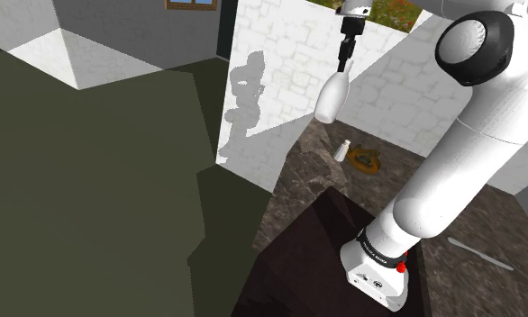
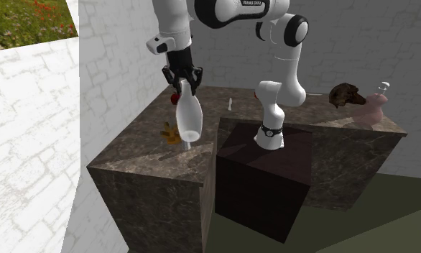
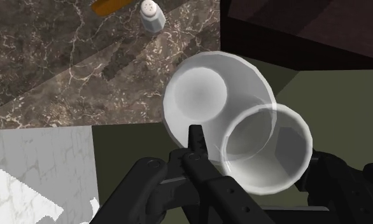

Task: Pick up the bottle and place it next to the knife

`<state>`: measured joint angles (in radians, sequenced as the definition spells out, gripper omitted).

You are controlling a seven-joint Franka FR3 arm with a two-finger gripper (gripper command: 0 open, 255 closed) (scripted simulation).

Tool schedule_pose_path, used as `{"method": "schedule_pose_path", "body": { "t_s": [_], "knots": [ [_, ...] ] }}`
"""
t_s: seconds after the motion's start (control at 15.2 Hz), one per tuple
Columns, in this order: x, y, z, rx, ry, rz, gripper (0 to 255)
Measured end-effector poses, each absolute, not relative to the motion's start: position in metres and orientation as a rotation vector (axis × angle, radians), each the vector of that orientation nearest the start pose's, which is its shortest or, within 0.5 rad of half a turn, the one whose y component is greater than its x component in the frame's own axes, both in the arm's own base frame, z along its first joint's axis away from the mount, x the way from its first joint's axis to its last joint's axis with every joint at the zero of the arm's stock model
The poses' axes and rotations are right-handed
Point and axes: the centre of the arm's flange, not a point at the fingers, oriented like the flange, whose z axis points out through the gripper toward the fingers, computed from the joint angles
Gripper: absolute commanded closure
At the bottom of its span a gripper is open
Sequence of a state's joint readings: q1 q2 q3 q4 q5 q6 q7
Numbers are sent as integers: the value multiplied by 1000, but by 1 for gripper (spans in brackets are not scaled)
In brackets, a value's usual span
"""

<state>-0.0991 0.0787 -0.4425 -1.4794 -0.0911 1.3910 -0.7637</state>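
Observation:
A white bottle (image 1: pixel 332 97) hangs in the air, neck up, well above the dark marble counter (image 1: pixel 298 180). My gripper (image 1: pixel 344 63) is shut on its neck from above. In the second exterior view the bottle (image 2: pixel 189 118) hangs under the gripper (image 2: pixel 184 86) over the counter's near corner. The wrist view looks down on the bottle (image 3: pixel 198 95) past its open mouth, clasped by the gripper (image 3: pixel 255 153). A grey knife (image 1: pixel 481 253) lies flat on the counter on the far side of the arm's base, at the shoulder view's lower right.
A small white shaker (image 1: pixel 342 150) and a yellow-brown object (image 1: pixel 365 161) sit on the counter below the bottle. A pink flask (image 2: pixel 374 108) and a brown lump (image 2: pixel 347 95) stand at the far end. The dark stand (image 2: pixel 263 172) fills the counter's notch, and white stone walls lie behind.

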Motion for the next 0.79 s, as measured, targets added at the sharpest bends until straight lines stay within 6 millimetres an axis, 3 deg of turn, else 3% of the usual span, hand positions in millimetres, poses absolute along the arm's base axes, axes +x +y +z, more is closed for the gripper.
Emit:
{"method": "schedule_pose_path", "body": {
  "t_s": [0.79],
  "knots": [
    [476, -289, 678, -3110, -330, 317, 255]
  ]
}}
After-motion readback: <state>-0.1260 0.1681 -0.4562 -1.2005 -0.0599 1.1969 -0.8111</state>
